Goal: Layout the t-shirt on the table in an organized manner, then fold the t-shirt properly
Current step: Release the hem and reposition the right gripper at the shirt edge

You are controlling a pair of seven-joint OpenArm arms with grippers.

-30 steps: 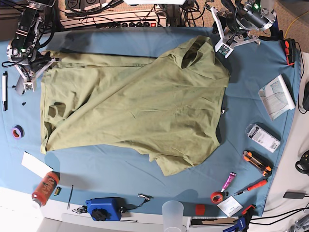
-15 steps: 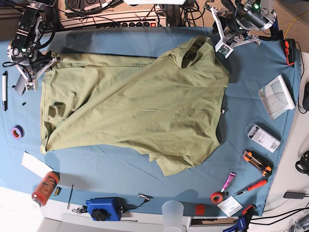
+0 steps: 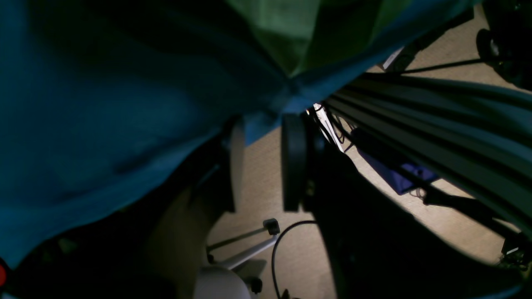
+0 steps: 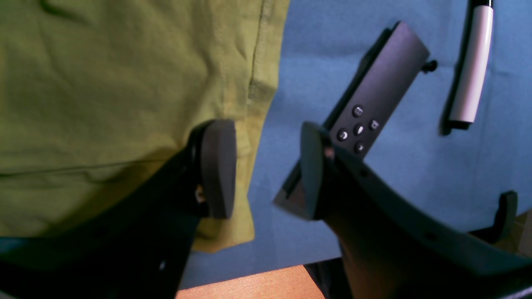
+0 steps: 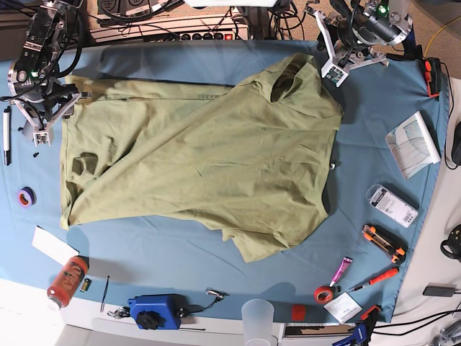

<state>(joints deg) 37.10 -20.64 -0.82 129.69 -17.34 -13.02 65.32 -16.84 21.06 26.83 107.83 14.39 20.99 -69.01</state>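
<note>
My right jaws [image 4: 264, 168] stand wide with nothing between them (one pad rides over the hem, the other over bare cloth). They hover at the t-shirt [image 5: 202, 158]'s nine-o'clock corner, just beside a dark remote [image 4: 374, 108] and a white marker [image 4: 467, 70] lying on the counter [image 5: 403, 108].

The t-shirt lies skewed across the middle of the counter: one long edge runs toward nine o'clock, the collar bunches up near one o'clock, and a sleeve or corner pokes out toward five. It is not yet laid flat; creases cross it diagonally.

It looks light, soft and limp, so it should drag and wrinkle rather than slide as one piece. I judge the stitched hem corners and the shoulder seams the best places to pinch, where the cloth is doubled.

Farthest off, my left jaws [image 3: 262, 166] hang past the counter's far edge at one o'clock, part open, with only floor between them.
</note>
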